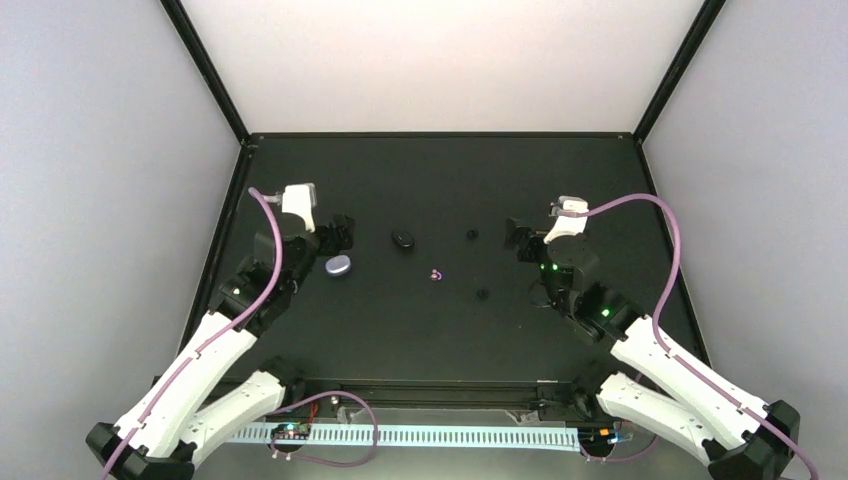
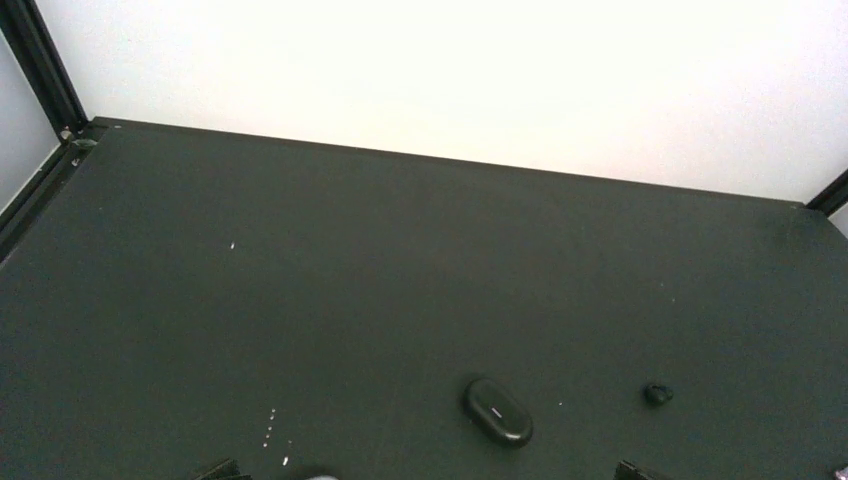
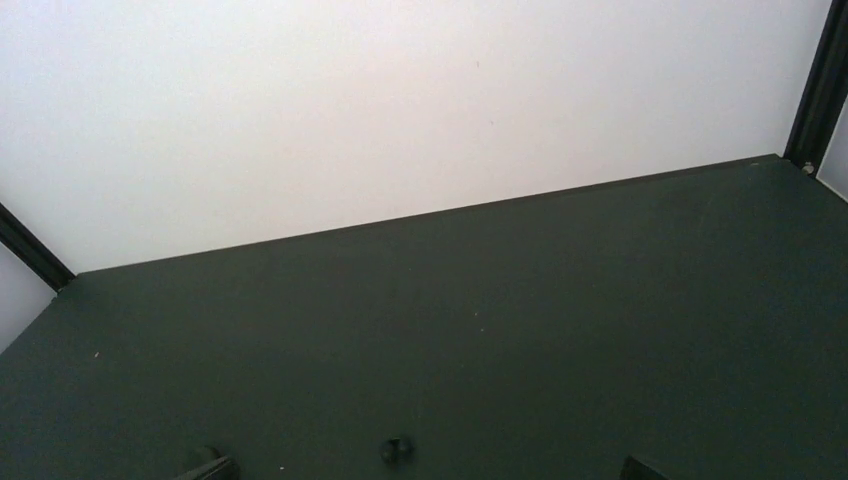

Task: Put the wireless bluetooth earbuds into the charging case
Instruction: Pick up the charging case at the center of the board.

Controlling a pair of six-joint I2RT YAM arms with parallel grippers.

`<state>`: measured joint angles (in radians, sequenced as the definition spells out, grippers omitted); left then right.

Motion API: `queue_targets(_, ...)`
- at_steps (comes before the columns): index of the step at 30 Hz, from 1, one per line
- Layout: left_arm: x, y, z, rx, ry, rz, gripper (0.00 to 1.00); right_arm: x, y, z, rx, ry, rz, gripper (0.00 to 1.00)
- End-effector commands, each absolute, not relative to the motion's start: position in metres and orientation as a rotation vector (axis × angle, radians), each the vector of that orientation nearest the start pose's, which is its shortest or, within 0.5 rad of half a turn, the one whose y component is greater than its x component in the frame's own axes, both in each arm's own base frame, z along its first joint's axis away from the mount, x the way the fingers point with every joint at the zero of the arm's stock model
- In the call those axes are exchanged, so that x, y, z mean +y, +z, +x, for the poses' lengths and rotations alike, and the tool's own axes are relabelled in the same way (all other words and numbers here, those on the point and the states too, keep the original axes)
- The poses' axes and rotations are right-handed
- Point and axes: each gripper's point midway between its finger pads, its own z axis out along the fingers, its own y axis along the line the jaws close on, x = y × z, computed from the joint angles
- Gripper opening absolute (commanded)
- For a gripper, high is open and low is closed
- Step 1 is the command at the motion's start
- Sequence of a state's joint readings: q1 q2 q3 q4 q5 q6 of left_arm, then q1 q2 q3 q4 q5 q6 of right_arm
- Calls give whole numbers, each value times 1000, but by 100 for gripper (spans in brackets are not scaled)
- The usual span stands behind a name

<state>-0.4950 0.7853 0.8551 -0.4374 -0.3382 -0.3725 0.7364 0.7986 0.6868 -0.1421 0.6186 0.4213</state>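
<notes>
on the dark bench [image 1: 420, 180], between the two arms, a pair of purple-pink earbuds [image 1: 436, 273] lies near the middle. the far black earbud [image 1: 472, 234] sits farther back, and the near black earbud [image 1: 483, 294] lies closer to the right arm's side. a black charging case [image 1: 403, 240] rests left of centre, apart from every bud. a lavender case [image 1: 338, 265] lies just beside the left pincer [image 1: 338, 234]. the left pincer and the right pincer [image 1: 518, 241] are both spread wide, pinching nothing; only their fingertips show at the bottom of the wrist views.

Black tabletop [image 1: 420, 340], plain white walls [image 1: 440, 60]
</notes>
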Motion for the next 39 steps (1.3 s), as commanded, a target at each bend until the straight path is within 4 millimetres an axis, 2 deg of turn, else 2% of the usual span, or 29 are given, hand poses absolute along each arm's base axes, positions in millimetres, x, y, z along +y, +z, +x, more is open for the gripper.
queue_targets(1, -82, 300, 283, 1878, -233, -122, 99, 124, 289, 281, 1729, 320, 156, 100)
queue_targets(7, -84, 287, 280, 1861, -243, -98, 99, 148, 296, 276, 1739, 391, -13, 100)
queue_targets(13, -75, 269, 283, 1928, -214, -189, 99, 176, 295, 273, 1778, 506, -114, 100)
queue_targets(15, -72, 249, 285, 2019, -206, -251, 99, 185, 291, 274, 1809, 533, -138, 100)
queue_targets(21, -57, 161, 284, 2331, -273, -438, 99, 194, 275, 276, 1887, 523, -187, 100)
queue_targets(25, -50, 124, 282, 2435, -246, -552, 99, 197, 275, 273, 1885, 541, -206, 100)
queue_targets(35, -52, 85, 312, 2590, -150, -623, 98, 209, 267, 270, 1916, 603, -243, 100)
queue_targets(39, -58, 81, 325, 2625, -163, -644, 98, 215, 267, 272, 1921, 621, -252, 100)
